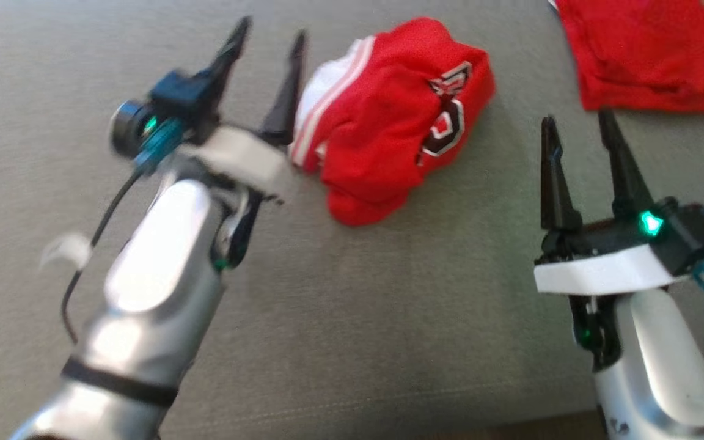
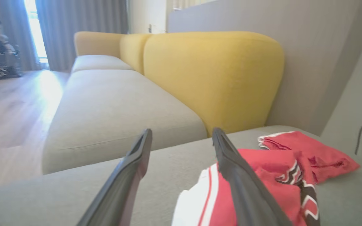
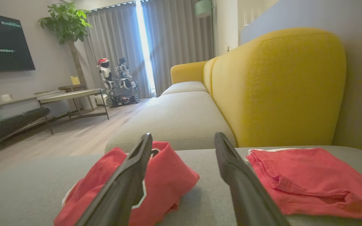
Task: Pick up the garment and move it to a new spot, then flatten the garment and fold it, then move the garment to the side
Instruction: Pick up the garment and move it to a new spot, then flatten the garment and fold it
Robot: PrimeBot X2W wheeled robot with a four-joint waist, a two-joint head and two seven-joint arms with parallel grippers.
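The grey sofa cushion [image 1: 352,342] spreads beneath me. The crumpled red garment [image 1: 382,128] lies toward its far edge, near the middle. A second red cloth [image 1: 645,55] lies flat at the far right corner. My left fingers [image 1: 291,79] stand spread and empty just beside the garment's white-striped side. My right fingers [image 1: 557,177], also spread and empty, hover clear of both.

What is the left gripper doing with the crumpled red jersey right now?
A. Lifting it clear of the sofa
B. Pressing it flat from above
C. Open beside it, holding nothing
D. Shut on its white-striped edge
C: in the head view the left gripper has its fingers spread with only the grey cushion between them, beside the white-striped edge of the crumpled red jersey, which lies bunched on the seat.
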